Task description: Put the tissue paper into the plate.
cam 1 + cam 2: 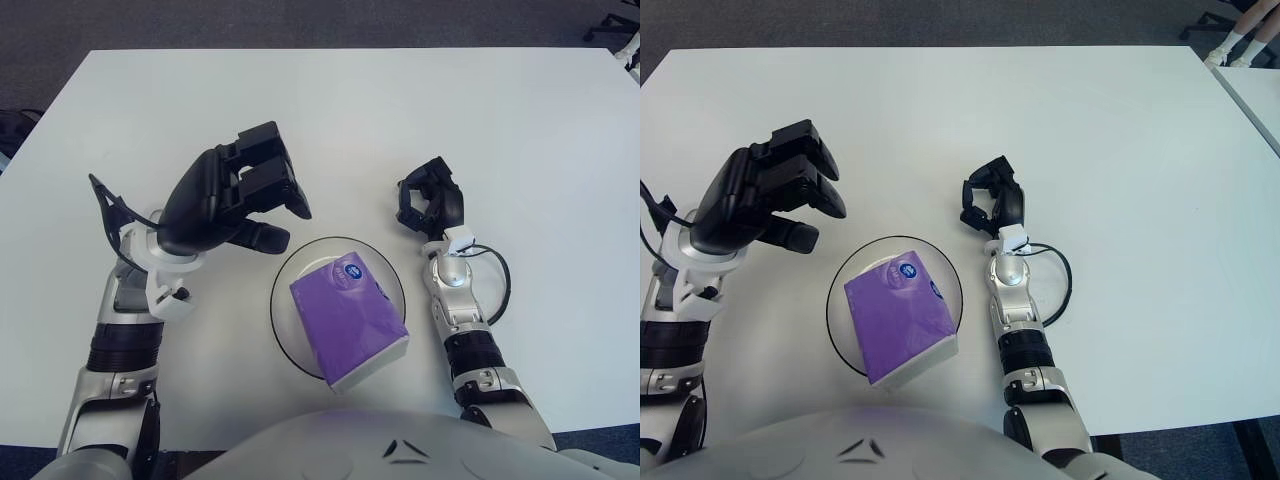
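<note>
Fingers, left hand: black fingers (262,178) curled inward, holding nothing; thumb juts toward the plate.
Left hand position: black three-finger left hand (222,205) raised above the worktop, up and to the left of the plate, apart from its rim.
Fingers, right hand: black fingers (432,192) curled in on themselves, empty.
Right hand position: smaller black right hand (430,200) shows to the right of the plate and slightly beyond it, apart from the rim; silver forearm runs back toward the body alongside the plate. Contact with the worktop cannot be judged.
Tissue paper: purple rectangular tissue pack (347,317) with a round blue-and-white mark near its far edge and a pale lower edge; lies inside the plate, turned at an angle, its near corner reaching over the plate's near rim.
Plate: round white plate (283,300), near edge of the worktop, directly in front of the torso, between the two arms.
Worktop: plain white worktop (360,110); dark floor visible past its far edge.
Cable: thin black cable (497,272) loops from the right wrist, on the side away from the plate.
</note>
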Robot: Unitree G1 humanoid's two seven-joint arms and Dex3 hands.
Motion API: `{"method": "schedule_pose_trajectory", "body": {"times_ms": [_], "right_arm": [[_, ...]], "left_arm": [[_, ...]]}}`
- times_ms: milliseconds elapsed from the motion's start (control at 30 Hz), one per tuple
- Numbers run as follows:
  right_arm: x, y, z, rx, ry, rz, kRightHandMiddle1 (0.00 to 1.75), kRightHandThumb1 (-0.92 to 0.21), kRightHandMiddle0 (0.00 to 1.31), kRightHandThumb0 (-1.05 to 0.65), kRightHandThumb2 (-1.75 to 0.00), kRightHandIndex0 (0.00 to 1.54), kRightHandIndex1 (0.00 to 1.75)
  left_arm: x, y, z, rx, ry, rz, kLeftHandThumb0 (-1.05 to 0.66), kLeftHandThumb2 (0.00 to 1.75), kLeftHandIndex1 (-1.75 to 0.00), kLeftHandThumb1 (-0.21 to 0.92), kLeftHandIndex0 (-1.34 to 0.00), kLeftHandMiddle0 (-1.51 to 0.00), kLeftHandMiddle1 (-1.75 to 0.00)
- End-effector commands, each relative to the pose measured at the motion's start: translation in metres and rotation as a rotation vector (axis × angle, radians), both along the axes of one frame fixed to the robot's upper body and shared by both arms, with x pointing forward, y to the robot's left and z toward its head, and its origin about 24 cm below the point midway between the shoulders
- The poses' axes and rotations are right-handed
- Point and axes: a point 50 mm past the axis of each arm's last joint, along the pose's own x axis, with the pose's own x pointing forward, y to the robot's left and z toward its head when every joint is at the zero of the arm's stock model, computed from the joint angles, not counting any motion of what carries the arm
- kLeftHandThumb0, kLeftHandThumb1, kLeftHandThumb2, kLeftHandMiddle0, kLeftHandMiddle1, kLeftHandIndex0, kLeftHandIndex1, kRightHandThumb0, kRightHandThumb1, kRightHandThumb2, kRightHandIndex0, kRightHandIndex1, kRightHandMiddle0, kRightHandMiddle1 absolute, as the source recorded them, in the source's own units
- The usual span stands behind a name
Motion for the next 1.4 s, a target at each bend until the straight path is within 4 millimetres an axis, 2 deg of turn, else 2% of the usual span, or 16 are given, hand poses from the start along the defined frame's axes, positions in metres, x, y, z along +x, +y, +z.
{"method": "schedule_pose_trajectory", "body": {"times_ms": [0, 100, 133, 167, 200, 233, 300, 433, 567, 800, 1067, 1367], "right_arm": [[-0.027, -0.007, -0.056, -0.009, 0.272, -0.030, 1.75, -0.53, 0.44, -0.41, -1.06, 0.62, 1.38], [-0.027, -0.007, -0.056, -0.009, 0.272, -0.030, 1.75, -0.53, 0.44, -0.41, -1.06, 0.62, 1.38], [-0.027, -0.007, -0.056, -0.007, 0.268, -0.030, 1.75, -0.53, 0.44, -0.41, -1.06, 0.62, 1.38], [-0.027, -0.007, -0.056, -0.006, 0.266, -0.029, 1.75, -0.53, 0.44, -0.41, -1.06, 0.62, 1.38], [-0.027, -0.007, -0.056, -0.004, 0.265, -0.028, 1.75, -0.53, 0.44, -0.41, -1.06, 0.62, 1.38], [-0.028, -0.007, -0.056, -0.003, 0.265, -0.028, 1.75, -0.53, 0.44, -0.41, -1.06, 0.62, 1.38], [-0.028, -0.007, -0.056, -0.002, 0.267, -0.028, 1.75, -0.53, 0.44, -0.41, -1.06, 0.61, 1.38], [-0.029, -0.007, -0.057, -0.002, 0.269, -0.025, 1.75, -0.52, 0.45, -0.42, -1.07, 0.61, 1.39], [-0.029, -0.007, -0.057, -0.002, 0.269, -0.023, 1.75, -0.51, 0.46, -0.42, -1.08, 0.61, 1.39], [-0.029, -0.006, -0.057, 0.000, 0.273, -0.022, 1.75, -0.51, 0.45, -0.42, -1.08, 0.61, 1.39], [-0.029, -0.007, -0.057, 0.000, 0.274, -0.026, 1.75, -0.53, 0.44, -0.41, -1.06, 0.60, 1.40], [-0.029, -0.006, -0.057, -0.003, 0.275, -0.027, 1.75, -0.54, 0.44, -0.41, -1.05, 0.60, 1.40]], "left_arm": [[-0.002, 0.003, 0.000, -0.009, -0.003, 0.000, -0.68, 0.87, -1.75, 0.90, -0.45, -0.56, -1.75], [-0.002, 0.003, 0.000, -0.009, -0.003, 0.000, -0.68, 0.87, -1.75, 0.90, -0.45, -0.56, -1.75], [0.031, 0.030, -0.004, -0.420, 0.295, 0.211, -0.68, 0.87, -1.75, 0.90, -0.45, -0.56, -1.75], [0.054, 0.053, -0.026, -0.707, 0.557, 0.367, -0.65, 0.98, -1.75, 0.77, -0.49, -0.70, -1.75], [0.064, 0.064, -0.047, -0.884, 0.748, 0.465, -0.61, 1.16, -1.75, 0.56, -0.58, -0.94, -1.75], [0.071, 0.070, -0.064, -0.968, 0.868, 0.522, -0.59, 1.23, -1.75, 0.48, -0.61, -1.03, -1.75], [0.076, 0.073, -0.075, -0.973, 0.913, 0.544, -0.57, 1.41, -1.75, 0.28, -0.70, -1.24, -1.75], [0.078, 0.076, -0.093, -0.992, 0.980, 0.569, -0.56, 1.52, -1.75, 0.17, -0.75, -1.36, -1.75], [0.077, 0.077, -0.102, -1.018, 1.036, 0.581, -0.56, 1.54, -1.75, 0.15, -0.76, -1.38, -1.75], [0.076, 0.075, -0.114, -1.083, 1.146, 0.600, -0.51, 1.43, -1.75, 0.23, -0.68, -1.29, -1.75], [0.077, 0.074, -0.119, -1.127, 1.229, 0.587, -0.49, 1.36, -1.75, 0.29, -0.63, -1.25, -1.75], [0.076, 0.071, -0.123, -1.126, 1.272, 0.561, -0.49, 1.37, -1.75, 0.28, -0.64, -1.25, -1.75]]}}
